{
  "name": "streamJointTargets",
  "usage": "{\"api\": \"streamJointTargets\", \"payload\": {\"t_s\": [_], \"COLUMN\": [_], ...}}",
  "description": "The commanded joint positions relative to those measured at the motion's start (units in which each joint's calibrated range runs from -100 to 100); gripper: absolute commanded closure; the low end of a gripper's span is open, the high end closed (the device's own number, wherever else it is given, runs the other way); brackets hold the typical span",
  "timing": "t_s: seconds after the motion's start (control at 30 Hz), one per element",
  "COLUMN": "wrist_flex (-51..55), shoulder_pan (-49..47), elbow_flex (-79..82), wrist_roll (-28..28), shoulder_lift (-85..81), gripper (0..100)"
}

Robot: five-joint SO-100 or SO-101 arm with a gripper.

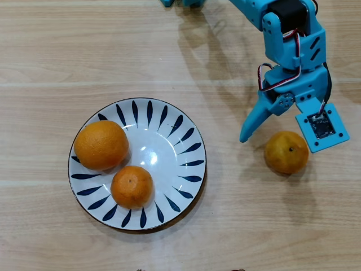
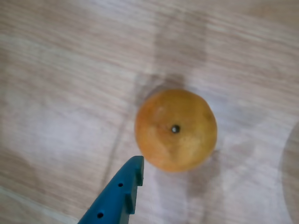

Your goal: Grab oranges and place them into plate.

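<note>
The white plate [image 1: 169, 132] with dark blue petal strokes lies left of centre in the overhead view. It holds the large deep-orange orange [image 1: 101, 144] and the smaller deep-orange orange [image 1: 132, 186]. The yellower orange [image 1: 286, 152] sits on the bare table at the right, stem dot up, and also shows in the wrist view [image 2: 176, 129]. My blue gripper [image 1: 279, 141] hovers above it, open and empty, with its jaws spread wide. One finger [image 1: 252, 119] reaches down to the orange's left. In the wrist view one blue fingertip [image 2: 122, 186] lies just beside the orange; the other finger is out of view.
The tabletop [image 1: 237, 226] is light wood. The arm's camera mount [image 1: 321, 127] overhangs the yellower orange's upper right. The arm's base is at the top edge.
</note>
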Motion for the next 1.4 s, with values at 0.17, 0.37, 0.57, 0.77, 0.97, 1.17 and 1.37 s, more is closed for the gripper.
{"api": "streamJointTargets", "payload": {"t_s": [0.17,0.37,0.57,0.77,0.97,1.17,1.37], "wrist_flex": [-10.9,-20.3,-28.0,-30.7,-31.0,-31.1,-33.5], "shoulder_pan": [-3.4,-6.0,-5.6,-5.5,-5.0,-3.6,-2.7], "elbow_flex": [12.0,20.1,21.8,22.0,25.3,27.9,28.0], "wrist_roll": [-2.3,-3.8,-3.5,-3.4,-3.4,-2.7,-1.2], "shoulder_lift": [-1.2,-4.2,-2.5,-0.8,-0.6,-0.5,-0.4], "gripper": [51,51,51,51,51,51,51]}}
